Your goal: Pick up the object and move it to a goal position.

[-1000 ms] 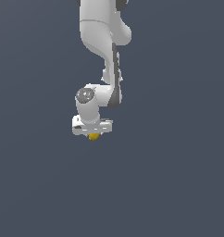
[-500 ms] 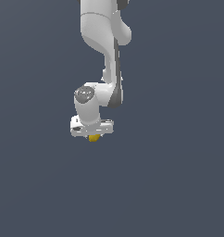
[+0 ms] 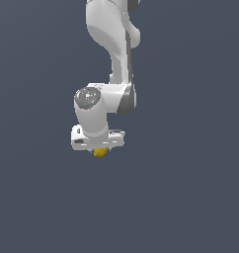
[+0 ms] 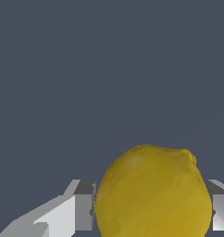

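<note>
The gripper (image 3: 99, 148) was clamped on the lemon (image 3: 100, 152), one grey finger (image 4: 84, 206) pressed to each flank of the fruit so that its yellow bulk bulged out past the fingertips. Held that way beneath the white arm (image 3: 111, 44), the lemon probably sat secure for carrying. Around the lemon lay only plain dark ground, with open room on every side and no goal marker visible.

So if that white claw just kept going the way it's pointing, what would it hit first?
Beyond the yellow lemon-like lump already between its fingers, the white gripper faces only plain grey background; the way looks free, though depth is unclear.
</note>
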